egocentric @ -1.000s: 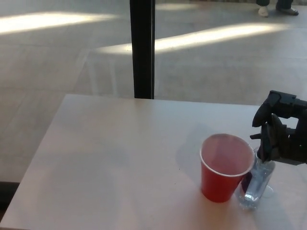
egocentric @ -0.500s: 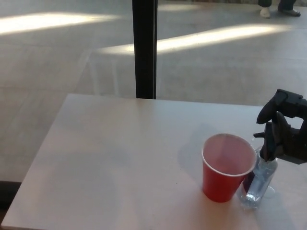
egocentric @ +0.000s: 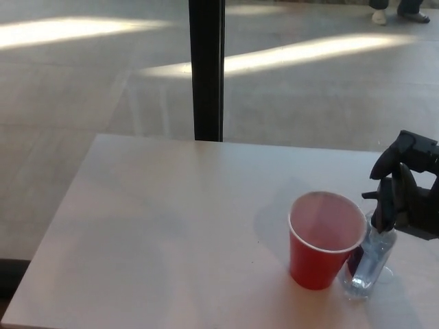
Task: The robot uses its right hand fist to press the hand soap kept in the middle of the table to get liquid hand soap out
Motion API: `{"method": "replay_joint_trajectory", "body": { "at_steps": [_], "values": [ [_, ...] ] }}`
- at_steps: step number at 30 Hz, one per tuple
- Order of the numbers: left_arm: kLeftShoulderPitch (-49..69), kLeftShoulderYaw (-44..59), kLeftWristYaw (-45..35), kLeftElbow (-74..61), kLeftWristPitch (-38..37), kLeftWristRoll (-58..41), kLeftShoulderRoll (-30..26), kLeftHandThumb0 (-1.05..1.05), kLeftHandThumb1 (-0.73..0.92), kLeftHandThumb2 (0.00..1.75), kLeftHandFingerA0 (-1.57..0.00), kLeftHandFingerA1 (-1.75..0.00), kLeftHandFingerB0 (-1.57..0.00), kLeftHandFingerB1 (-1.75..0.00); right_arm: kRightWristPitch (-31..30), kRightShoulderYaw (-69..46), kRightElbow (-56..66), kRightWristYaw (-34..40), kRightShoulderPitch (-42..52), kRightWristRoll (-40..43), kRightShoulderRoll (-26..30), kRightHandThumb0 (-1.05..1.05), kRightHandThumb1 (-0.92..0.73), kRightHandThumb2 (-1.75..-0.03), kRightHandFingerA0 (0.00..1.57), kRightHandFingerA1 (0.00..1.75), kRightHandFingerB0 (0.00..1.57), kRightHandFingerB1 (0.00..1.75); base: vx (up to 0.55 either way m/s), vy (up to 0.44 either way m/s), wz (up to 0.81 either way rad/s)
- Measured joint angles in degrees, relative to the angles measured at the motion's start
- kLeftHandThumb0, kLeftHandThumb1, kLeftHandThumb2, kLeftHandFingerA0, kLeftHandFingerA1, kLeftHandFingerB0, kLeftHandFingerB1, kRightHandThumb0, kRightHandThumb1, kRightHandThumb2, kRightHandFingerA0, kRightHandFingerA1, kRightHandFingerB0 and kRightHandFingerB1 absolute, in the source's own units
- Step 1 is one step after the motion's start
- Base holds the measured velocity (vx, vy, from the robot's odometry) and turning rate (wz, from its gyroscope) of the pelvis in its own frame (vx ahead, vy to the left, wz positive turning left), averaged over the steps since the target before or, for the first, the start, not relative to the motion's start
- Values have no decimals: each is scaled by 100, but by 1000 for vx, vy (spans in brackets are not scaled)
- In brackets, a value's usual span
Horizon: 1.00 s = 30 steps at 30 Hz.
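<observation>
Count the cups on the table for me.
1. A single red cup stands upright near the table's front right, just left of the clear soap bottle under the right hand. The table runs past the picture's right edge, so more could be hidden.

Tabletop [egocentric: 171,226] filled the lower pic, w/ floor [egocentric: 82,75] beyond its far edge. Cup [egocentric: 325,240] stood upright on the tabletop toward 4 o'clock from centre. Soap bottle [egocentric: 368,264] stood touching the cup at its 3 o'clock, partly behind the cup's rim. Right hand [egocentric: 405,195] sat on top of the bottle, coming in from the 3 o'clock edge. Post [egocentric: 206,68] rose behind the tabletop at 12 o'clock. A person's feet [egocentric: 394,10] were on the floor at 1 o'clock, far back.
</observation>
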<state>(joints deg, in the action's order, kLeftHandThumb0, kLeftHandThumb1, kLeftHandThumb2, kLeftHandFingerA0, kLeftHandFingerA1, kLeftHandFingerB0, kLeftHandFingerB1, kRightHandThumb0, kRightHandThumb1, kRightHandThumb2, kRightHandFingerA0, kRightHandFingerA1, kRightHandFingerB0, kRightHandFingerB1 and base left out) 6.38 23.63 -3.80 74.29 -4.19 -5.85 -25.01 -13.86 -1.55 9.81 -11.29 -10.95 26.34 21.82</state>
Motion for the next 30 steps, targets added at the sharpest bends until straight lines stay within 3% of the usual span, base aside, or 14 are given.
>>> {"method": "replay_joint_trajectory", "body": {
  "at_steps": [2, 5, 7, 8, 11, 16, 19, 20, 22, 27, 28, 29, 30],
  "values": [
    [2, 1, 0, 0, 0, 1, 0, -59, 77, 62, -71, -66, -51, -52, 3, -13, 10, 1, 2, 20, 5, -25, -66, -112, 94, 175, 67, 162, 0, 0, 0],
    [3, 1, 0, 0, 0, 1, 1, -59, 76, 62, -75, -67, -52, -51, -4, -48, 33, 6, -12, 48, 36, -22, -64, -116, 94, 175, 66, 162, 0, 0, 0],
    [6, 1, 0, 1, 0, 2, 2, -59, 77, 63, -74, -67, -51, -52, -25, -100, 62, 16, -61, 77, 59, -25, -76, -95, 94, 175, 58, 171, 0, 0, 0],
    [7, 1, 0, 0, 0, 3, 3, -59, 77, 63, -72, -65, -50, -51, -52, -118, 70, 16, -82, 91, 73, -23, -60, -118, 95, 175, 67, 165, 0, 0, 0],
    [14, 1, -1, 0, 0, 2, 4, -60, 77, 63, -72, -64, -51, -50, -170, -168, 61, 15, -244, 122, 115, -23, -53, -129, 96, 175, 65, 169, 0, 0, 0],
    [18, 1, -1, 0, 0, 3, 4, -61, 76, 63, -70, -65, -50, -51, -503, -210, -27, 24, -556, 151, 168, -18, -57, -127, 97, 175, 61, 165, 0, 0, 0],
    [26, 2, -1, 0, 0, 1, 5, -61, 76, 63, -70, -66, -51, -51, -741, -314, -105, 70, -851, 186, 201, -17, -58, -128, 95, 175, 63, 161, 0, 0, 0],
    [29, 2, -1, 0, 0, 1, 5, -62, 77, 63, -71, -65, -51, -51, -804, -354, -131, 82, -955, 199, 211, -21, -50, -134, 94, 175, 68, 155, 0, 0, 0],
    [34, 2, -1, -1, 0, 1, 5, -63, 76, 63, -69, -62, -50, -49, -978, -487, -219, 130, -1289, 242, 249, -23, -54, -129, 95, 175, 69, 152, 0, 0, 0],
    [38, 2, -1, -2, 0, 2, 5, -63, 77, 63, -67, -63, -48, -50, -1372, -920, -380, 276, -2093, 374, 361, -22, -55, -128, 94, 175, 63, 159, 0, 0, 0],
    [43, 2, -2, -2, 0, 1, 5, -63, 77, 64, -68, -63, -47, -50, -1464, -1047, -424, 305, -2262, 416, 392, -20, -61, -123, 92, 175, 63, 157, 0, 0, 0],
    [51, 2, -2, -2, 0, 1, 5, -63, 77, 63, -68, -64, -48, -51, -1526, -1146, -461, 324, -2368, 448, 427, -12, -81, -108, 84, 175, 46, 173, 0, 0, 0],
    [62, 2, -2, -2, 0, 1, 5, -63, 77, 63, -68, -65, -48, -51, -1603, -1281, -520, 348, -2490, 495, 482, -11, -87, -102, 75, 175, 35, 173, 0, 0, 0]
  ]
}}
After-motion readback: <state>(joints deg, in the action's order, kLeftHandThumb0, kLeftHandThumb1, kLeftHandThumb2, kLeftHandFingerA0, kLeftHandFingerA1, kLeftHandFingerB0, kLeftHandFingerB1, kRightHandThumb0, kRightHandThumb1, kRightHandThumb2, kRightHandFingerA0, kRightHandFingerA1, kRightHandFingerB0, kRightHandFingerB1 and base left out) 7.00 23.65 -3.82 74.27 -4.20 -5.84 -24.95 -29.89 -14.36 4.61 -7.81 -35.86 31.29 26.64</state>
